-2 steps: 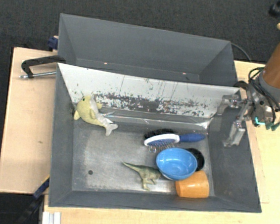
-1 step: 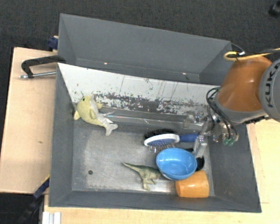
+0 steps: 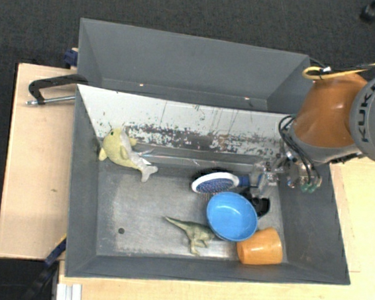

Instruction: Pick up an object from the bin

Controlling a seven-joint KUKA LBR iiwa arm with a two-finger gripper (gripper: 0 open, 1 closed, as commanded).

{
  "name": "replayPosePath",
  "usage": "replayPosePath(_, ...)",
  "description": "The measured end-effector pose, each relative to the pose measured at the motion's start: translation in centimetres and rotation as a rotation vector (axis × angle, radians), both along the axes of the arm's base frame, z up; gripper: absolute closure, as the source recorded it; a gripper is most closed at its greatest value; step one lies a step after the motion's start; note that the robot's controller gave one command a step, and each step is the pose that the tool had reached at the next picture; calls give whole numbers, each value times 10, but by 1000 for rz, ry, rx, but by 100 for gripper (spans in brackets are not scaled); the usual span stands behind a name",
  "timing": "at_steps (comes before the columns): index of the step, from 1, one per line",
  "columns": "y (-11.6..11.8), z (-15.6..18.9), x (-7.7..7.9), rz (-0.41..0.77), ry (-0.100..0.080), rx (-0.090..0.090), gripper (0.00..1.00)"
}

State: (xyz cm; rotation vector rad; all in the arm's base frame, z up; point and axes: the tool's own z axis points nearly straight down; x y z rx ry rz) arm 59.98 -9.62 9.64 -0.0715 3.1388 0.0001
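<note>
Grey metal bin (image 3: 135, 204) in the camera view has everything lying on its floor: a yellow plush fish (image 3: 117, 149) at far left, a green toy dinosaur (image 3: 195, 233) near the front, and a blue bowl (image 3: 232, 216), orange cup (image 3: 260, 247) and blue-and-white oval brush (image 3: 214, 182) clustered at right. The gripper (image 3: 269, 178) sits low just beside the brush's end; whether it is clenched or released I cannot tell. Nothing looks lifted, so the pick seems wholly left to do.

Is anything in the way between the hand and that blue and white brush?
Nothing visible. The hand is right beside the brush, at its handle end. The blue bowl lies just in front of the brush, not between them.
</note>
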Motion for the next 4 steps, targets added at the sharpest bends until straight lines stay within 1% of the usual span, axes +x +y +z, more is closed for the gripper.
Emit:
replayPosePath(1, 2, 234, -27, -34, -16, -2, 100)
replayPosePath(2, 30, 81, -7, -52, 8, 3, 100)
replayPosePath(3, 29, 86, -5, -53, -1, 1, 0)
replayPosePath(4, 17, -22, -7, -40, 9, 2, 0)
